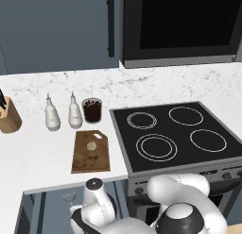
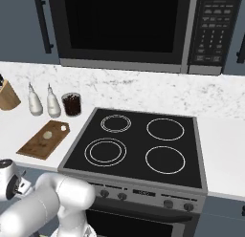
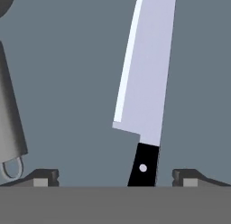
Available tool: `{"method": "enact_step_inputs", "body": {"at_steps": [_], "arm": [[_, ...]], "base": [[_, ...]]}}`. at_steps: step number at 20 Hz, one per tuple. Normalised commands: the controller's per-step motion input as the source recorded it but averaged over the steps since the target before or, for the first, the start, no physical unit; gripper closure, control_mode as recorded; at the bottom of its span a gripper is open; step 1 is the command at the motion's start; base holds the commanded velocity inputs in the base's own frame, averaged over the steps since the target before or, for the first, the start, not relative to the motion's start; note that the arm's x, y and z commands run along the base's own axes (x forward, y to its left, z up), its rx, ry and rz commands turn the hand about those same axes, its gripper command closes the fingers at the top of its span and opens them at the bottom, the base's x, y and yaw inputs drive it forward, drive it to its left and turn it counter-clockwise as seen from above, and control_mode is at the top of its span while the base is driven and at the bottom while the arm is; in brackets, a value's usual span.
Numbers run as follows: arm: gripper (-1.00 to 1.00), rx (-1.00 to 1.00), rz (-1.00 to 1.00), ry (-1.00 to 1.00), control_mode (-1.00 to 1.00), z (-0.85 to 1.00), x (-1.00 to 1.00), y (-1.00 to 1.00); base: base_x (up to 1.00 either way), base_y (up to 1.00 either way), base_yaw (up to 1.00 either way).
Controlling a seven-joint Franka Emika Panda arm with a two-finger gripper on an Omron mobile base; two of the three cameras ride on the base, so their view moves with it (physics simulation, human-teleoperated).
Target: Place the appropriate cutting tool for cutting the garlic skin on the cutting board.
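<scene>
In the hand view the cutting tool (image 3: 146, 83) lies on a grey drawer floor, its silver blade pointing up the picture and its black handle (image 3: 143, 166) at the bottom. My gripper (image 3: 116, 177) is open, low over the handle. The handle sits between the two fingertips (image 3: 45, 177), nearer the right one, and touches neither. The dark brown cutting board (image 1: 90, 152) lies on the white counter left of the stove, with the small pale garlic (image 1: 91, 146) on it. Both also show in the right base view: the cutting board (image 2: 43, 139) and the garlic (image 2: 47, 134).
A grey metal utensil (image 3: 9, 128) with a ring end lies left of the knife. On the counter stand a tan knife block (image 1: 9, 116), two white bottles (image 1: 53, 116), and a dark glass (image 1: 92, 110). The black stove (image 1: 175, 134) is to the right, with a microwave (image 2: 134, 28) above.
</scene>
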Motion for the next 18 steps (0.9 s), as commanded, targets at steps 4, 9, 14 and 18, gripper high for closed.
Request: {"method": "enact_step_inputs", "body": {"at_steps": [4,9,14,18], "arm": [[-1.00,0.00,0.00,0.00,-1.00,-0.27,0.11,0.00],[-1.00,0.00,0.00,0.00,-1.00,-0.22,0.00,0.00],[-1.00,0.00,0.00,0.00,-1.00,-0.21,0.00,0.00],[-1.00,0.00,0.00,0.00,-1.00,-0.49,-0.19,0.00]], "base": [[0.00,0.00,0.00],[0.00,0.00,0.00],[0.00,0.00,0.00],[0.00,0.00,0.00]]}}
